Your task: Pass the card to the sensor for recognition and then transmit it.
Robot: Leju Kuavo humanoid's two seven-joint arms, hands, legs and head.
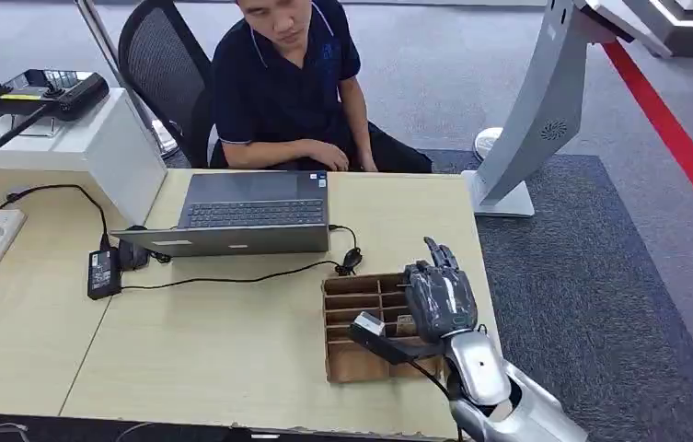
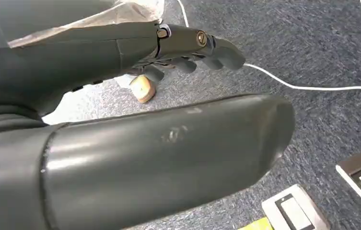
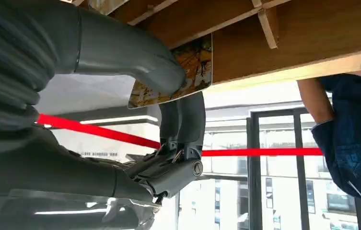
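I see the worktop (image 1: 232, 350) carrying a laptop (image 1: 241, 216) before a seated person (image 1: 287, 83), and near its right edge a wooden divided box (image 1: 361, 322). My right hand (image 1: 439, 299) sits over that box; in the right wrist view its thumb and fingers (image 3: 183, 120) pinch the card (image 3: 195, 62) against the box. My left hand (image 2: 121, 96) hangs above carpet, fingers (image 2: 202, 48) open, holding nothing.
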